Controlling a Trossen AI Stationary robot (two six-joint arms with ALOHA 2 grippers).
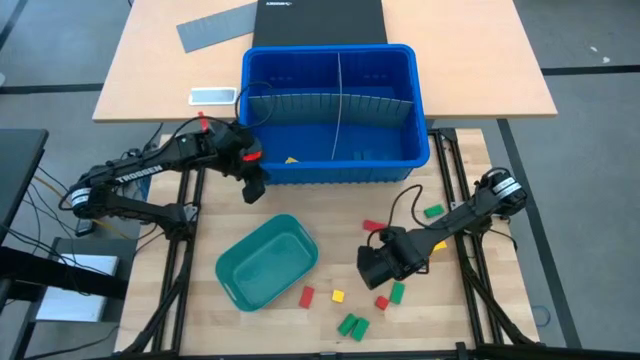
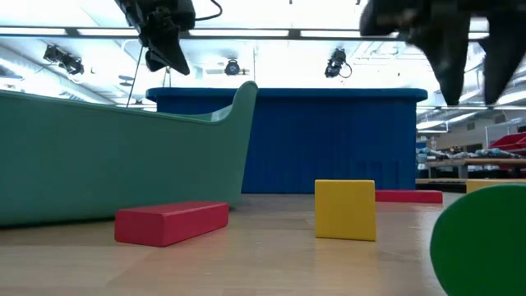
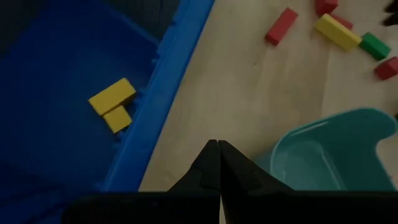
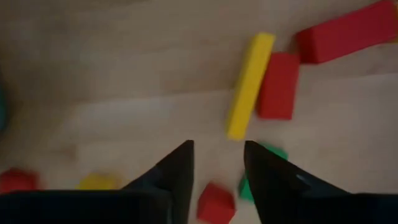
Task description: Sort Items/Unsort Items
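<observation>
High view, right gripper (image 1: 372, 266) parted over open table, left gripper (image 1: 254, 190) beside bin edge (image 1: 330, 172)

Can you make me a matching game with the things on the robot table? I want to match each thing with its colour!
Things:
1. big bin
2. small tray
3. square block beside the long block
4. long block lying flat in front of the tray

Colours:
A. red
B. teal
C. blue
D. yellow

Pairs: 1-C, 2-B, 3-D, 4-A
</observation>
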